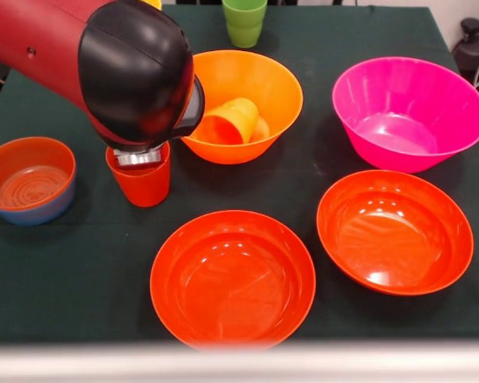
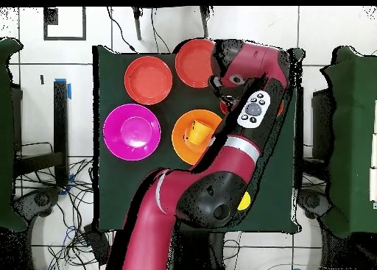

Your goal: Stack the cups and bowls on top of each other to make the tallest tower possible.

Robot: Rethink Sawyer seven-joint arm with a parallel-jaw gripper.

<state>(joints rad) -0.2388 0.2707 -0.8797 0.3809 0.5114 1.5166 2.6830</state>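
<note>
At the worktop's (image 1: pixel 80 271) left side: pincer (image 1: pixel 138 157) lowered onto the red-orange cup (image 1: pixel 141 182).

Hidden behind the black wrist housing, so impossible to tell whether the pincer is apart, together or clamped on that upright cup. No tower begun, by the look of things: yellow-orange cup (image 1: pixel 231 120) lying tilted inside the large orange bowl (image 1: pixel 247 104), green cup (image 1: pixel 244 21) at the far edge, small red-orange bowl nested in the small blue bowl (image 1: pixel 30 209) left, magenta bowl (image 1: pixel 409 112) and two wide red-orange bowls (image 1: pixel 233 278) (image 1: pixel 394 231) standing apart. Probably the picking step; next, a straight lift, then placement on a broad base.
</note>
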